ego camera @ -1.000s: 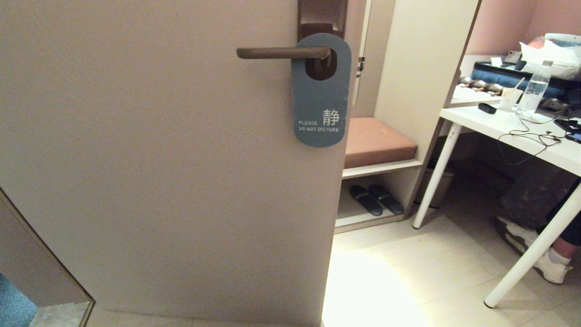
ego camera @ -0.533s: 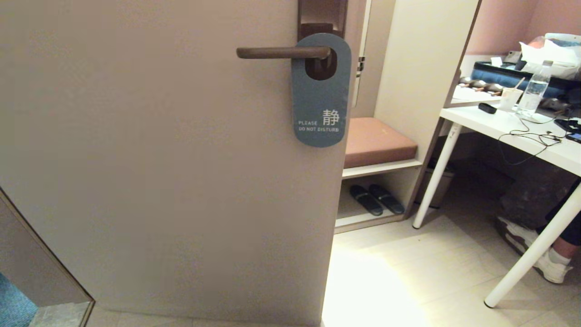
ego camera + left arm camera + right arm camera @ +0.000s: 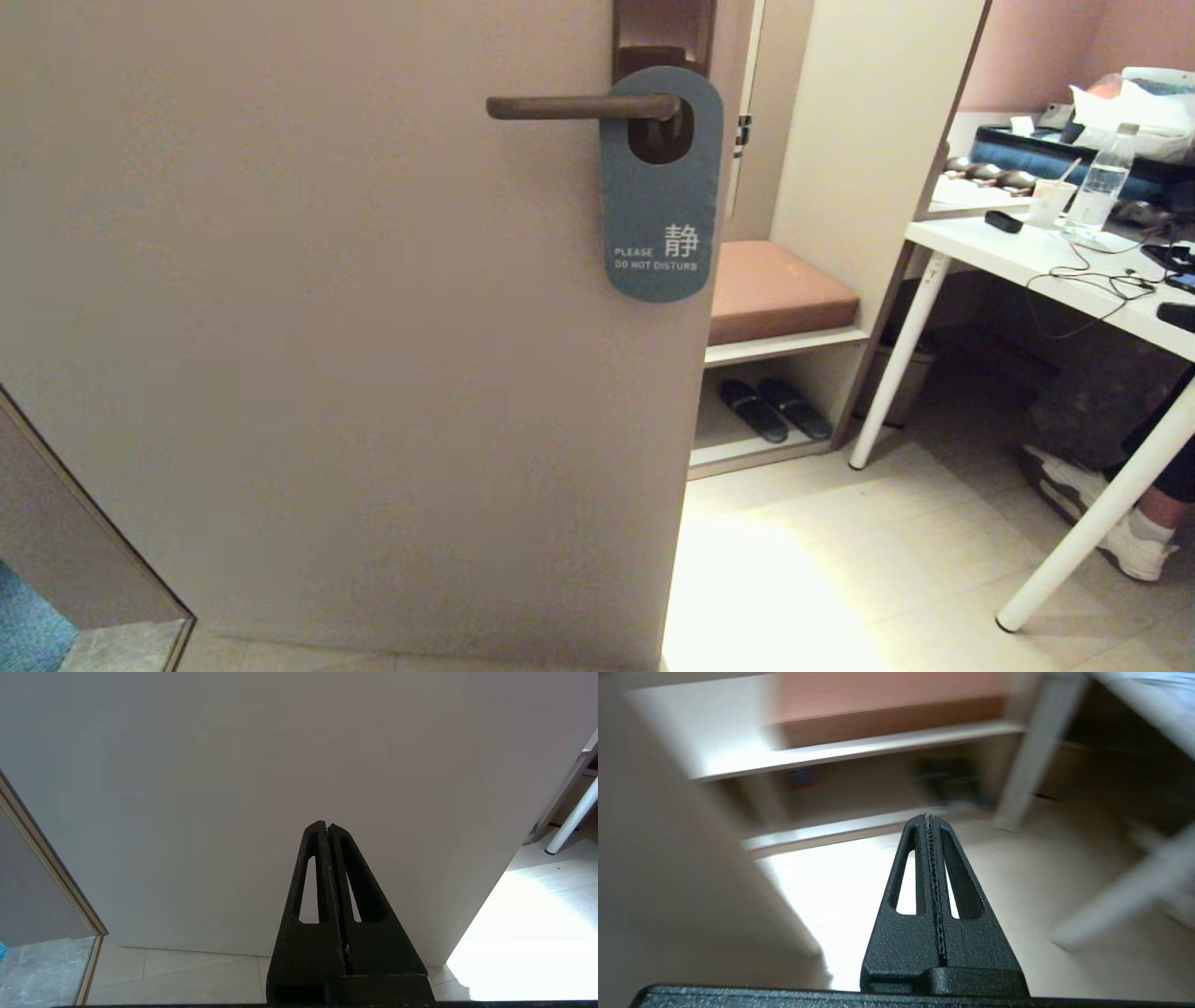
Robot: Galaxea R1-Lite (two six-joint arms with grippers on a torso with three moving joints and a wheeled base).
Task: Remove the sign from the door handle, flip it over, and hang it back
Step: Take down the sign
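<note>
The sign hangs on the door handle, its grey-blue face with white "PLEASE DO NOT DISTURB" towards me, the lever passing through its oval hole. The handle's dark backplate rises behind the sign's top. Only the tip of my right gripper shows in the head view. My left gripper is shut and empty, low down, facing the bare lower door. My right gripper is shut and empty, low down past the door's edge, facing the floor and shelf unit.
The beige door fills the left and middle. To its right stands a shelf unit with a brown cushion and black slippers. A white table with a bottle, cup and cables stands at the right, a person's leg and shoe beneath it.
The sign and handle hang as before. The tip of my right gripper has come into view in front of the white table at the far right edge.
</note>
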